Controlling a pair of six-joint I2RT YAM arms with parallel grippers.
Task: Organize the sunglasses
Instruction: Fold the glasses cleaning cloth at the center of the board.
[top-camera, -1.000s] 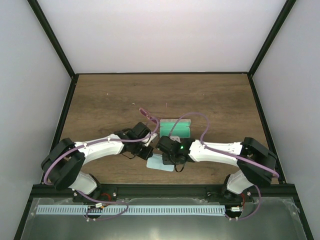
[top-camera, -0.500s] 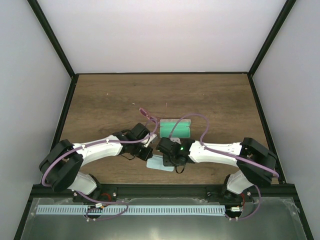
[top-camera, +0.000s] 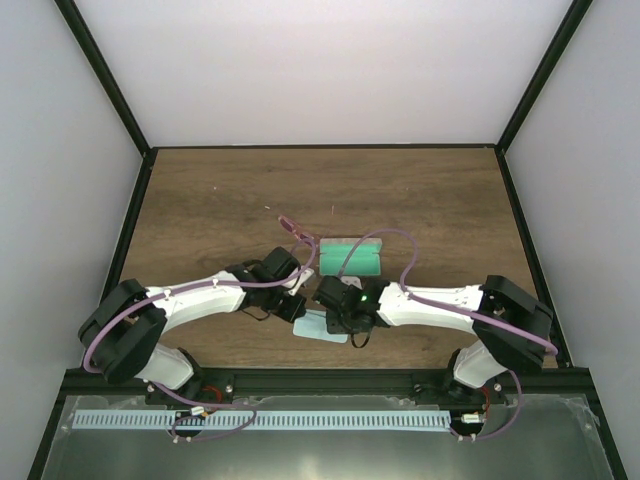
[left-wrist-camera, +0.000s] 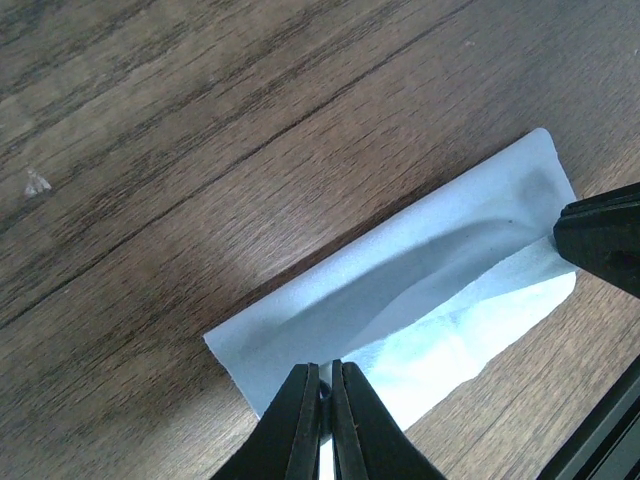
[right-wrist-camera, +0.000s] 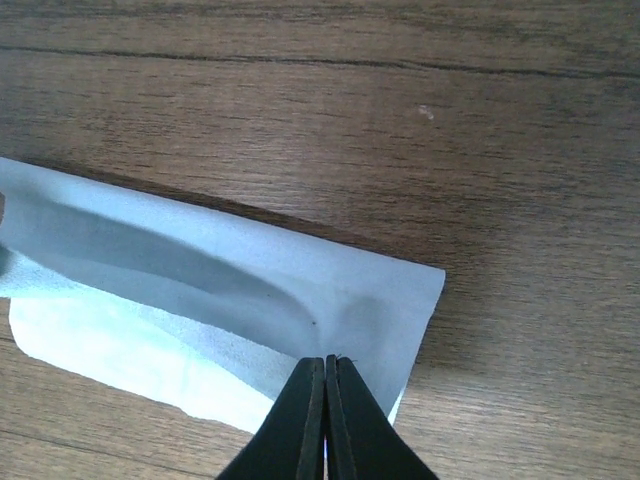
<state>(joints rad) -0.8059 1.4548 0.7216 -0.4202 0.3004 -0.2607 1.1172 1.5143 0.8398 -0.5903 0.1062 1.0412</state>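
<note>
The sunglasses (top-camera: 294, 228), a slim pink pair, lie on the table just beyond my left gripper and left of the translucent green-tinted case (top-camera: 352, 257). They show in neither wrist view. The light blue cloth (top-camera: 322, 327) lies folded over near the front edge. My left gripper (left-wrist-camera: 325, 385) is shut on one end of the cloth's (left-wrist-camera: 400, 290) upper layer. My right gripper (right-wrist-camera: 326, 375) is shut on the other end of the cloth (right-wrist-camera: 200, 270). In the top view the two grippers (top-camera: 296, 303) (top-camera: 328, 303) sit side by side over the cloth.
The wooden table (top-camera: 200, 200) is bounded by a black frame and white walls. The right gripper's black finger (left-wrist-camera: 600, 240) shows at the right edge of the left wrist view. Purple cables loop over the case.
Almost nothing differs. Both grippers stay pinched on the cloth, and the arms have shifted only very slightly.
</note>
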